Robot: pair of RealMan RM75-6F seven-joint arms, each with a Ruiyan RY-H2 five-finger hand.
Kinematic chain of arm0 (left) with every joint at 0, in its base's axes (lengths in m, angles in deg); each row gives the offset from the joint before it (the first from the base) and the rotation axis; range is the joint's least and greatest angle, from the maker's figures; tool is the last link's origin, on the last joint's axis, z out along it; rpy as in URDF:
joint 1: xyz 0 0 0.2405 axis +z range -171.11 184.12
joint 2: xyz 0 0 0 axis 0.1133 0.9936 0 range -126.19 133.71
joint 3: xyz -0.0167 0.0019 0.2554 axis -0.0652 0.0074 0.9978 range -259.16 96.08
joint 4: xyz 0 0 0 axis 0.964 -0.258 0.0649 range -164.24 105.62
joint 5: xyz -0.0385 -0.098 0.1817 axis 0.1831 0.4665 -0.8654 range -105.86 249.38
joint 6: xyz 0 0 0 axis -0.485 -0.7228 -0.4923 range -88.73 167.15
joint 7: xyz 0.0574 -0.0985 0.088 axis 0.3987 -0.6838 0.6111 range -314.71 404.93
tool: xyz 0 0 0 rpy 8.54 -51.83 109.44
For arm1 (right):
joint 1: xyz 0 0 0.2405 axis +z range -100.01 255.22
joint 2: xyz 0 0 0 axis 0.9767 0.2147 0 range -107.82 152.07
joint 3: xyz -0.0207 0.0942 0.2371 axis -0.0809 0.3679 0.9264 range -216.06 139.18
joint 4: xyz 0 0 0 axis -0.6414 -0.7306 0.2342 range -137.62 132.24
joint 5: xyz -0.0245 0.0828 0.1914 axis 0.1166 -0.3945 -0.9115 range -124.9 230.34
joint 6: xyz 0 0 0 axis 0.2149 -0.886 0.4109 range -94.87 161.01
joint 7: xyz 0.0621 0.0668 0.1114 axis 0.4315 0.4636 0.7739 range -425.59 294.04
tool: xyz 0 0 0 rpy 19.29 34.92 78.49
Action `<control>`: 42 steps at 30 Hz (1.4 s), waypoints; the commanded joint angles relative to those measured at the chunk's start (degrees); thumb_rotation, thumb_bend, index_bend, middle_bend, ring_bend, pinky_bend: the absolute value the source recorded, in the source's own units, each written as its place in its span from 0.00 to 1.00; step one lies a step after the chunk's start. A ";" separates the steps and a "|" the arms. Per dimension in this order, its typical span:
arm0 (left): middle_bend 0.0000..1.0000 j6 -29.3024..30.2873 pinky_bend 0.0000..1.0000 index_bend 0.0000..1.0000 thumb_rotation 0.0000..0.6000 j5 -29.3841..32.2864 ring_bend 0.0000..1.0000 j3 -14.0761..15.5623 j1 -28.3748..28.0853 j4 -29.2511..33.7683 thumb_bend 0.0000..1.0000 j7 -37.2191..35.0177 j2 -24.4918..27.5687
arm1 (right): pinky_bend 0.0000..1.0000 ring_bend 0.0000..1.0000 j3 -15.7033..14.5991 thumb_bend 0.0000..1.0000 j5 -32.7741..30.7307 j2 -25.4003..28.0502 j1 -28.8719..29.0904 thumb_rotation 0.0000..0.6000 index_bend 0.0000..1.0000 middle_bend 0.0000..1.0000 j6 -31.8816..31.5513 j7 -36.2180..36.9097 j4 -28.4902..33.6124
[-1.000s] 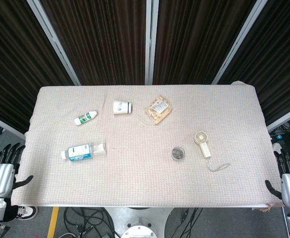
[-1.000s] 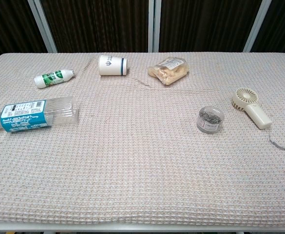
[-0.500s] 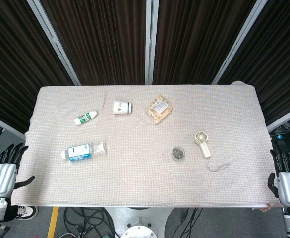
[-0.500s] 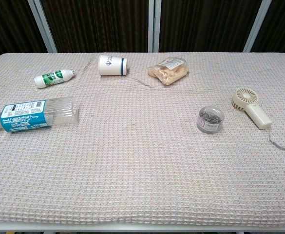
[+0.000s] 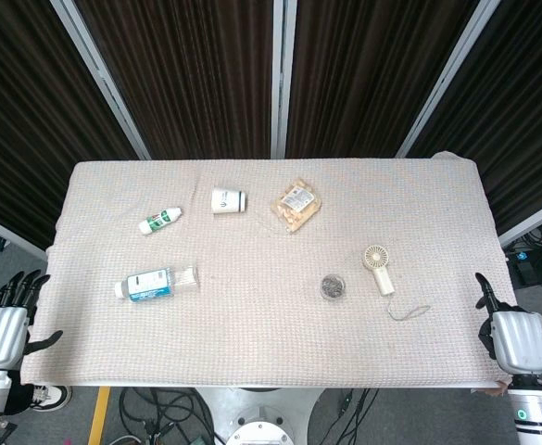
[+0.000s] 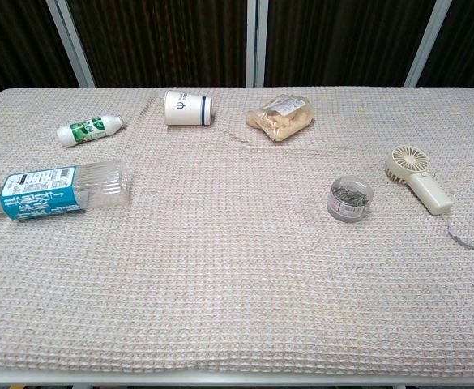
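Water bottle [image 6: 57, 192] blue label with unreadable print, green-labelled small bottle [image 6: 90, 130]

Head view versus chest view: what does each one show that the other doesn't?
Only the head view shows the left hand and the right hand, both off the table's near corners, holding nothing, plus the floor cables. Only the chest view gives a close, low look at the water bottle's ribs. Both share the cloth-covered table, small green bottle, paper cup on its side, snack bag, round clear container and handheld fan.
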 commanded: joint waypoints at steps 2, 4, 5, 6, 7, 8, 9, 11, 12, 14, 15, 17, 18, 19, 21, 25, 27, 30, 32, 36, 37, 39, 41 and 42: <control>0.07 -0.26 0.14 0.11 1.00 0.16 0.02 -0.04 -0.02 -0.73 0.01 -0.72 -0.18 | 0.71 0.73 0.85 1.00 -0.72 -0.20 1.81 1.00 0.00 0.74 1.91 -3.94 1.98; 0.07 -0.47 0.14 0.11 1.00 0.17 0.02 0.03 -0.04 -1.13 0.01 -1.08 -0.34 | 0.73 0.78 1.03 1.00 -1.69 0.35 2.58 1.00 0.00 0.83 3.54 -5.27 3.44; 0.07 -0.64 0.14 0.11 1.00 0.16 0.02 0.10 -0.07 -1.42 0.01 -1.28 -0.46 | 0.74 0.81 1.18 1.00 -2.63 0.80 3.10 1.00 0.00 0.87 4.78 -6.34 4.45; 0.07 -0.77 0.14 0.11 1.00 0.13 0.02 0.15 -0.10 -1.65 0.01 -1.39 -0.55 | 0.74 0.82 1.28 1.00 -3.50 1.18 3.51 1.00 0.00 0.88 5.84 -7.43 5.23; 0.07 -0.89 0.14 0.11 1.00 0.13 0.02 0.21 -0.12 -1.91 0.01 -1.51 -0.66 | 0.74 0.82 1.38 1.00 -4.41 1.55 3.97 1.00 0.00 0.89 6.94 -8.65 5.99; 0.07 -1.04 0.14 0.11 1.00 0.15 0.02 0.27 -0.13 -2.26 0.01 -1.70 -0.81 | 0.74 0.82 1.51 1.00 -5.76 1.93 4.57 1.00 0.00 0.89 8.41 -10.29 7.02; 0.07 -1.16 0.14 0.11 1.00 0.17 0.02 0.31 -0.14 -2.51 0.01 -1.85 -0.93 | 0.74 0.82 1.55 1.00 -6.94 2.19 5.04 1.00 0.00 0.89 9.65 -11.48 7.84; 0.07 -1.35 0.14 0.11 1.00 0.21 0.02 0.43 -0.09 -3.12 0.01 -2.28 -1.19 | 0.74 0.82 1.50 1.00 -9.73 2.68 6.19 1.00 0.00 0.89 12.87 -13.11 9.77; 0.07 -1.43 0.14 0.11 1.00 0.24 0.02 0.47 -0.07 -3.37 0.01 -2.46 -1.30 | 0.74 0.82 1.43 1.00 -10.65 2.71 6.63 1.00 0.00 0.89 14.08 -13.25 10.28; 0.07 -1.62 0.14 0.11 1.00 0.33 0.02 0.52 -0.05 -3.88 0.01 -2.82 -1.53 | 0.74 0.82 1.32 1.00 -12.42 2.48 7.60 1.00 0.00 0.89 16.28 -13.66 10.64; 0.07 -1.72 0.14 0.11 1.00 0.37 0.02 0.53 -0.05 -4.08 0.01 -2.93 -1.61 | 0.74 0.82 1.33 1.00 -13.05 2.22 8.00 1.00 0.00 0.89 16.92 -14.04 10.55; 0.07 -1.98 0.14 0.11 1.00 0.46 0.02 0.47 -0.17 -4.29 0.01 -3.05 -1.72 | 0.74 0.82 1.37 1.00 -14.49 1.38 8.85 1.00 0.00 0.89 18.02 -15.16 10.21; 0.07 -2.08 0.14 0.11 1.00 0.50 0.02 0.47 -0.19 -4.37 0.01 -3.07 -1.73 | 0.74 0.82 1.36 1.00 -15.17 1.02 9.21 1.00 0.00 0.89 18.57 -15.50 10.11; 0.07 -2.16 0.14 0.11 1.00 0.53 0.02 0.47 -0.21 -4.47 0.01 -3.11 -1.72 | 0.74 0.82 1.38 1.00 -16.02 0.72 9.59 1.00 0.00 0.90 19.32 -15.67 10.09; 0.07 -2.29 0.14 0.11 1.00 0.63 0.02 0.38 -0.29 -4.66 0.01 -3.06 -1.79 | 0.74 0.82 1.55 1.00 -18.09 0.21 10.68 1.00 0.00 0.90 21.22 -16.07 10.06; 0.07 -2.57 0.14 0.11 1.00 0.83 0.02 0.23 -0.42 -5.29 0.01 -3.20 -2.00 | 0.74 0.82 1.94 1.00 -20.13 -1.42 12.65 1.00 0.00 0.90 22.60 -17.96 9.08; 0.07 -2.82 0.14 0.11 1.00 1.00 0.02 0.13 -0.53 -5.61 0.01 -3.40 -2.16 | 0.74 0.82 2.31 1.00 -21.04 -2.39 13.65 1.00 0.00 0.90 23.51 -17.68 8.52; 0.07 -3.44 0.14 0.11 1.00 1.24 0.02 0.15 -0.68 -6.24 0.01 -3.79 -2.45 | 0.74 0.82 2.83 1.00 -23.13 -3.38 15.25 1.00 0.00 0.90 25.86 -16.80 7.37; 0.07 -3.97 0.14 0.11 1.00 1.42 0.02 0.20 -0.82 -6.62 0.01 -3.99 -2.62 | 0.74 0.82 2.88 1.00 -24.45 -4.06 16.32 1.00 0.00 0.90 27.28 -16.87 6.52; 0.07 -4.66 0.14 0.11 1.00 1.87 0.02 0.14 -0.95 -7.44 0.01 -4.40 -2.91 | 0.74 0.82 2.64 1.00 -26.23 -5.85 17.92 1.00 0.01 0.90 28.29 -18.11 4.55; 0.07 -4.78 0.14 0.11 1.00 1.97 0.02 0.13 -0.94 -7.67 0.01 -4.58 -2.96 | 0.74 0.82 2.60 1.00 -26.58 -6.28 18.24 1.00 0.01 0.90 28.41 -18.35 4.14; 0.07 -5.02 0.14 0.11 1.00 2.17 0.02 0.10 -0.94 -8.16 0.01 -5.00 -3.05 | 0.74 0.82 2.52 1.00 -27.27 -7.12 18.93 1.00 0.01 0.90 28.68 -18.75 3.42; 0.07 -5.20 0.14 0.11 1.00 2.30 0.02 0.12 -0.89 -8.57 0.01 -5.62 -3.13 | 0.74 0.82 2.36 1.00 -27.85 -7.88 19.54 1.00 0.01 0.90 28.86 -19.16 2.81; 0.07 -5.32 0.14 0.11 1.00 2.34 0.02 0.16 -0.88 -8.71 0.01 -5.92 -3.17 | 0.74 0.82 2.26 1.00 -28.13 -8.20 19.79 1.00 0.01 0.90 28.98 -19.34 2.55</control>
